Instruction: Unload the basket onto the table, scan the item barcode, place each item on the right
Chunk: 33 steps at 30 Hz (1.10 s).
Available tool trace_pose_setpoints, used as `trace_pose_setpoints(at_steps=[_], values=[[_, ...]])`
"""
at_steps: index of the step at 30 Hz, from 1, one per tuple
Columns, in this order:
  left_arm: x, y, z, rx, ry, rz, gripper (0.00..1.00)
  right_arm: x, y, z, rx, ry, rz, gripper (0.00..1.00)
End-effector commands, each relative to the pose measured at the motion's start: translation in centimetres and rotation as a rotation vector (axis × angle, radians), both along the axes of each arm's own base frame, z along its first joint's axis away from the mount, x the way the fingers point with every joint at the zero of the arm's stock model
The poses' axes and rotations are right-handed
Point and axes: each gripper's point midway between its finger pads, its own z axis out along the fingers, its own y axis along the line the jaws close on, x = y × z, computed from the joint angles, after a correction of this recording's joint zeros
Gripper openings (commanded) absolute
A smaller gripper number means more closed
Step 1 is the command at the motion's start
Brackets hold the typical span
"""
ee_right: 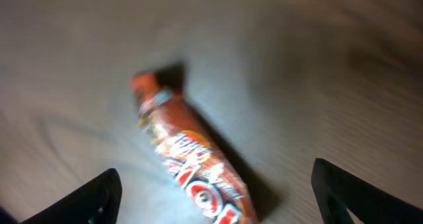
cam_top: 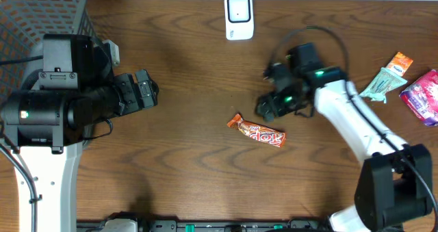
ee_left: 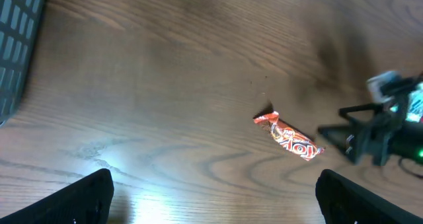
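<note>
Bar (cam_top: pixel 256 131) lies skewed at mid table (cam_top: pixel 178 170), well apart from scanner (cam_top: pixel 239 16). Right gripper (cam_top: pixel 267 109) just beside it, jaws wide, empty. Left gripper (cam_top: pixel 146 91) wide, empty, far off. Risk: the slick wrapper may skid or twist on closing, and the unseen barcode may face down.

One candy bar (cam_top: pixel 257 131), one scanner (cam_top: pixel 239 16), three packets (cam_top: pixel 423 95) (cam_top: pixel 382 85) (cam_top: pixel 400 61)
</note>
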Motion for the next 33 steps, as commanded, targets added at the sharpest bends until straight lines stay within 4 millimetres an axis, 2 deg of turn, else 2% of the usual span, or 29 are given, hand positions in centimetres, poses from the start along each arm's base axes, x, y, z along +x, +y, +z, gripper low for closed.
trace_pose_setpoints(at_steps=[1, 4, 8, 10, 12, 15, 16, 17, 18, 21, 23, 25, 27, 29, 31, 33], values=[[0.1, -0.2, 0.5, 0.0, -0.018, -0.013, 0.98, -1.6, 1.8, -1.2, -0.084, -0.056, 0.31, 0.88], [0.1, -0.2, 0.5, 0.0, -0.018, -0.013, 0.98, -2.3, 2.6, -2.7, -0.102, -0.033, 0.389, 0.86], [0.1, -0.2, 0.5, 0.0, -0.018, -0.013, 0.98, -2.3, 2.1, -5.2, -0.152, 0.016, 0.392, 0.82], [0.1, -0.2, 0.5, 0.0, -0.018, -0.013, 0.98, -2.9, 2.0, -6.9, -0.159, 0.072, 0.396, 0.81], [0.1, -0.2, 0.5, 0.0, -0.018, -0.013, 0.98, -3.4, 2.0, -7.7, -0.155, 0.111, 0.4, 0.81], [0.1, -0.2, 0.5, 0.0, -0.018, -0.013, 0.98, -4.0, 1.7, -8.5, -0.166, 0.145, 0.418, 0.79], [0.1, -0.2, 0.5, 0.0, -0.018, -0.013, 0.98, -4.1, 1.6, -8.7, -0.169, 0.154, 0.419, 0.75], [0.1, -0.2, 0.5, 0.0, -0.018, -0.013, 0.98, -4.2, 1.6, -9.0, -0.17, 0.16, 0.425, 0.65], [0.1, -0.2, 0.5, 0.0, -0.018, -0.013, 0.98, -4.3, 1.6, -9.2, -0.172, 0.166, 0.425, 0.62], [0.1, -0.2, 0.5, 0.0, -0.018, -0.013, 0.98, -4.3, 1.6, -9.7, -0.173, 0.177, 0.423, 0.61], [0.1, -0.2, 0.5, 0.0, -0.018, -0.013, 0.98, -4.4, 1.6, -10.3, -0.176, 0.194, 0.401, 0.54], [0.1, -0.2, 0.5, 0.0, -0.018, -0.013, 0.98, -4.7, 1.4, -10.9, -0.183, 0.221, 0.384, 0.54], [0.1, -0.2, 0.5, 0.0, -0.018, -0.013, 0.98, -4.9, 1.4, -11.5, -0.189, 0.247, 0.358, 0.61], [0.1, -0.2, 0.5, 0.0, -0.018, -0.013, 0.98, -5.2, 1.6, -11.9, -0.196, 0.266, 0.344, 0.59], [0.1, -0.2, 0.5, 0.0, -0.018, -0.013, 0.98, -5.5, 1.9, -12.0, -0.2, 0.275, 0.334, 0.49], [0.1, -0.2, 0.5, 0.0, -0.018, -0.013, 0.98, -5.7, 2.1, -12.0, -0.206, 0.278, 0.321, 0.35]])
